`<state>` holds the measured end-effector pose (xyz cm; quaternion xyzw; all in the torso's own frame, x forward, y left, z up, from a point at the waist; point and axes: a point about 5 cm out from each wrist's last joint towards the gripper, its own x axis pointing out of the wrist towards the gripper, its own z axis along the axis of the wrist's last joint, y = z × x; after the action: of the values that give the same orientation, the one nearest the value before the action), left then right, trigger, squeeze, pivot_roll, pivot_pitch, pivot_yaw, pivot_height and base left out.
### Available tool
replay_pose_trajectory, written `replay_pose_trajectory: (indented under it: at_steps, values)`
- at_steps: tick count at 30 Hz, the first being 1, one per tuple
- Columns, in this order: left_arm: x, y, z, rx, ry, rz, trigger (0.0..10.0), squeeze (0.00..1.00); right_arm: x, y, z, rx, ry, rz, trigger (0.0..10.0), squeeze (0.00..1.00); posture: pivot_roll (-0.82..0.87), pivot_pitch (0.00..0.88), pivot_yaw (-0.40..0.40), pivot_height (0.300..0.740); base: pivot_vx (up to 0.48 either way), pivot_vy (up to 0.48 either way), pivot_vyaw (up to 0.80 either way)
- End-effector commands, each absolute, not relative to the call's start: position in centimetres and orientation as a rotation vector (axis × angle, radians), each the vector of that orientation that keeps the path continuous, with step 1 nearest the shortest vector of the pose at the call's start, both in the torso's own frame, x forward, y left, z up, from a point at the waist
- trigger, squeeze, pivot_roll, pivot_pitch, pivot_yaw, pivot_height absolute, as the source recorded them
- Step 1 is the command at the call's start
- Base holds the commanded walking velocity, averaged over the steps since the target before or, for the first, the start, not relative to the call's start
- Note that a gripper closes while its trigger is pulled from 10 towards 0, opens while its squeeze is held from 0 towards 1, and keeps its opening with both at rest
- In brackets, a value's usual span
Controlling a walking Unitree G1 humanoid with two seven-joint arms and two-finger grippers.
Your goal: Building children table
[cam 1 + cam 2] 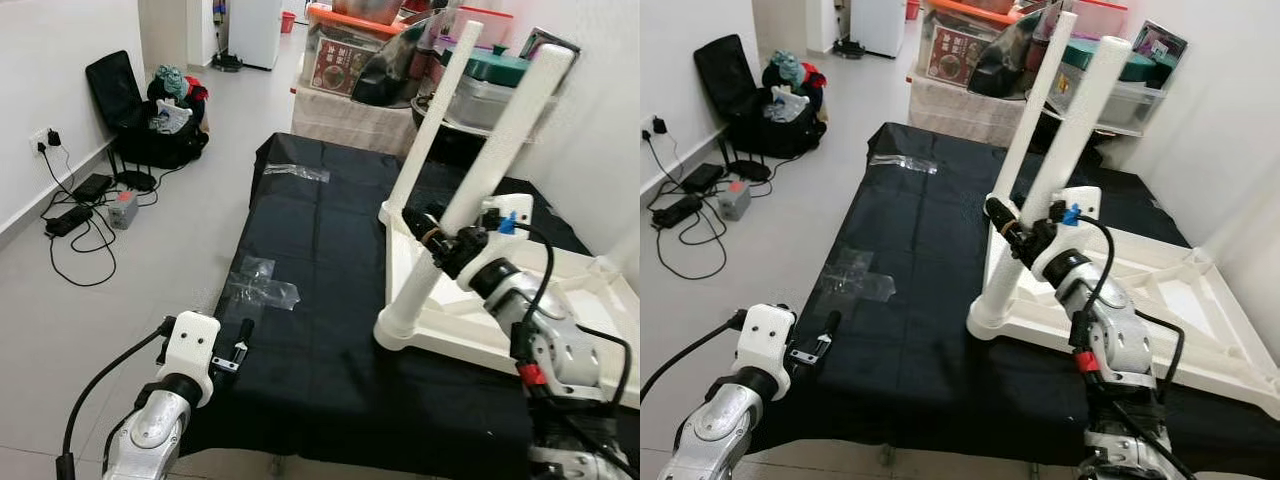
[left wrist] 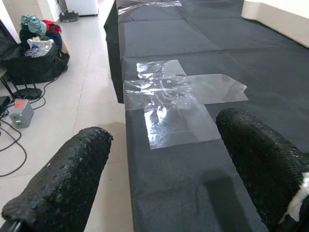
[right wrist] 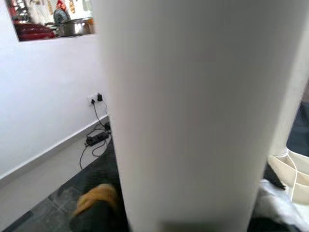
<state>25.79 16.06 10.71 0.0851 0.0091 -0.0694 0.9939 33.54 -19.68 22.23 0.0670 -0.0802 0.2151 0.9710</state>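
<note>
On the black cloth (image 1: 320, 300) covering the work surface, the white children's table top (image 1: 560, 310) lies upside down at the robot's right, its near rim running close to the cloth's near edge. Two white table legs rise from it: the near leg (image 1: 480, 190) stands in the near left corner socket and leans away from the robot, and the far leg (image 1: 430, 120) stands in the corner behind it. The right gripper (image 1: 440, 238) is closed around the near leg low down, its black fingers wrapped on the tube just above the socket; the right wrist view looks straight at that white tube.

The left gripper (image 1: 240, 345) hovers at the cloth's near left edge, fingers (image 2: 67, 183) spread apart and holding nothing. Just beyond it a clear plastic sheet (image 2: 178, 104) lies flat on the cloth at that edge; another clear piece (image 1: 297, 172) lies near the far left corner. The middle of the cloth is bare.

Left of the cloth, open floor (image 1: 150, 270) stretches to the wall, with cables and a power strip (image 1: 70, 220) by the skirting and a black bag (image 1: 150, 115) stuffed with clothes. Behind the cloth, lidded storage boxes (image 1: 350, 45) are stacked, their contents unclear.
</note>
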Motion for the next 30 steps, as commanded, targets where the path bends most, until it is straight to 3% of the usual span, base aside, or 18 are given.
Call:
replay_pose_trajectory:
  at_steps: [1, 5, 10, 15, 16, 19, 29, 30]
  values:
    - [25.8, 15.5, 10.3, 0.166, 0.033, -0.161, 10.0, 0.0, 33.9, -20.6, 22.1, 0.125, -0.165, 0.339, 0.0, 0.0, 0.13, 0.0, -0.199, 0.74, 0.0, 0.0, 0.0]
    - [25.8, 15.5, 10.3, 0.165, 0.034, -0.163, 10.0, 0.0, 34.0, -21.2, 21.9, 0.127, -0.16, 0.261, 0.0, 0.0, 0.11, 0.0, -0.194, 0.74, 0.0, 0.0, 0.0]
    - [25.7, 15.4, 10.3, 0.161, 0.036, -0.167, 10.0, 0.0, 33.7, -23.1, 21.0, 0.118, -0.126, 0.027, 0.0, 0.0, 0.11, 0.0, -0.191, 0.74, 0.0, 0.0, 0.0]
    - [25.7, 15.3, 10.2, 0.157, 0.038, -0.17, 10.0, 0.0, 31.6, -26.1, 17.9, 0.154, 0.008, -0.415, 0.0, 0.0, 0.1, 0.0, -0.19, 0.74, 0.0, 0.0, 0.0]
    - [25.7, 15.3, 10.2, 0.157, 0.038, -0.17, 10.0, 0.0, 31.6, -26.1, 17.9, 0.154, 0.008, -0.415, 0.0, 0.0, 0.1, 0.0, -0.19, 0.74, 0.0, 0.0, 0.0]
    - [25.5, 15.4, 10.2, 0.156, 0.042, -0.171, 10.0, 0.0, 29.3, -27.1, 16.0, 0.118, 0.091, -0.678, 0.0, 0.0, 0.09, 0.0, -0.181, 0.74, 0.0, 0.0, 0.0]
    - [25.5, 15.3, 10.0, 0.159, 0.049, -0.18, 10.0, 0.0, 26.7, -26.2, 15.0, 0.102, 0.141, -0.909, 0.0, 0.0, 0.08, 0.0, -0.169, 0.74, 0.0, 0.0, 0.0]
    - [25.5, 15.3, 10.0, 0.159, 0.049, -0.18, 10.0, 0.0, 26.6, -26.1, 15.0, 0.107, 0.161, -0.934, 3.8, 0.0, 0.08, 0.0, -0.169, 0.74, 0.0, 0.0, 0.0]
